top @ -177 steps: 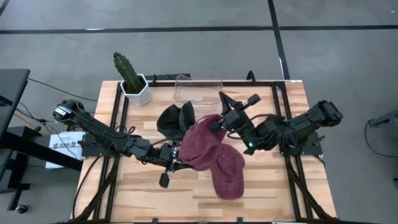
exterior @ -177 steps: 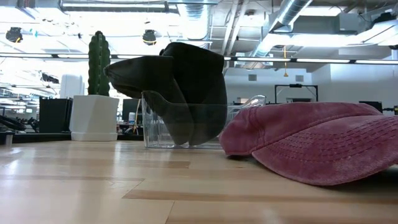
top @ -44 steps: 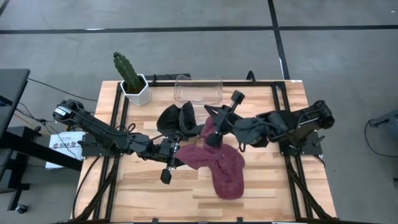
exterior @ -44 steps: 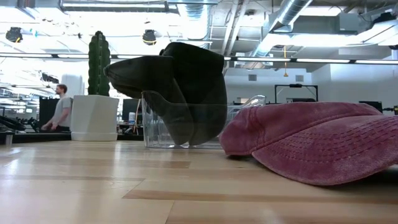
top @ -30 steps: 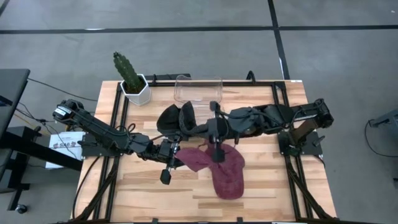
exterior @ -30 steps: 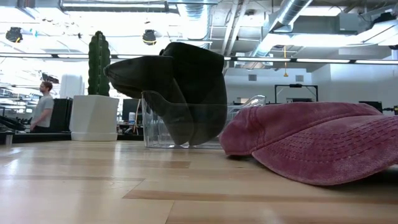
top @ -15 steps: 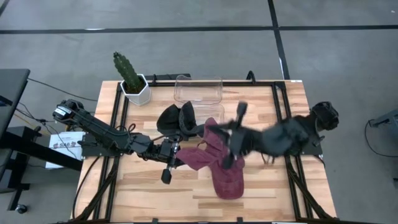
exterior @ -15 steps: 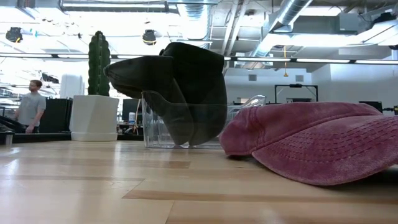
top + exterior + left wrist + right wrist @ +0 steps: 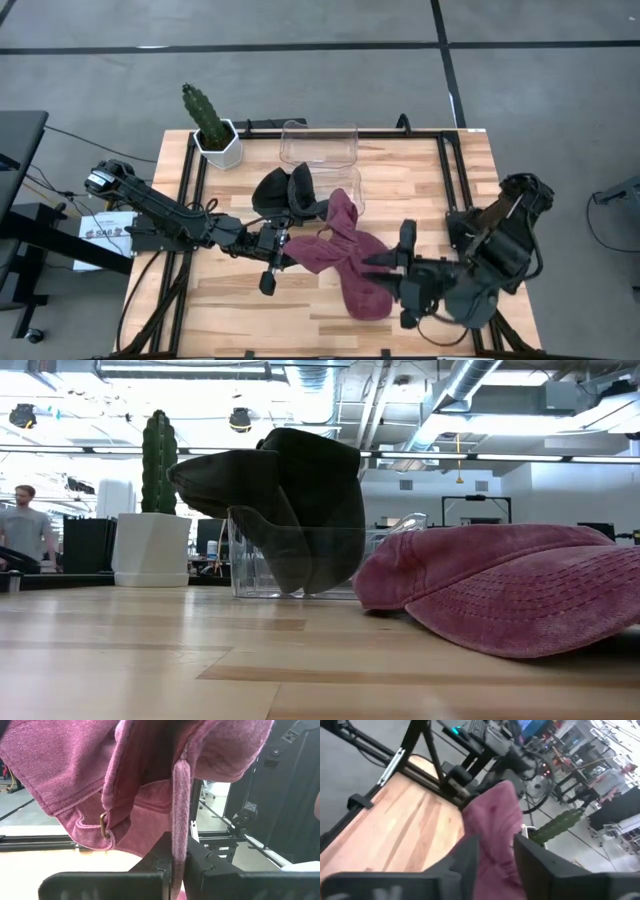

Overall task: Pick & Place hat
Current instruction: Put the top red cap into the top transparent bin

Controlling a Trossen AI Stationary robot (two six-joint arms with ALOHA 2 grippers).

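A maroon hat (image 9: 352,262) lies mid-table, its brim (image 9: 368,295) on the wood toward the near edge; the low view shows it at the right (image 9: 500,590). My left gripper (image 9: 283,243) holds a second maroon hat in the air above it, shut on its edge. My right gripper (image 9: 390,265) stands open just right of the hat, and the maroon cloth (image 9: 492,820) shows past its fingers. A black hat (image 9: 285,192) stands on its edge in a clear container (image 9: 318,145). My left gripper pinches the held maroon hat's edge between its two fingers. It comes in level from the table's left. A folded edge of the cloth runs up out of the fingers, and the strap with its buckle (image 9: 103,825) hangs clear. Whether my right gripper touches the hat I cannot tell.
A cactus in a white pot (image 9: 212,130) stands at the far left corner. Black frame rails (image 9: 450,180) run along the table's left and right sides. A person (image 9: 25,525) walks in the room behind. Bare wood lies near the front left (image 9: 220,300).
My right gripper has swung from above the hat's far part, near the black hat, across to the table's near right, rolling as it went. One maroon hat stays where it was on the table, and the other still hangs by its edge from my left gripper.
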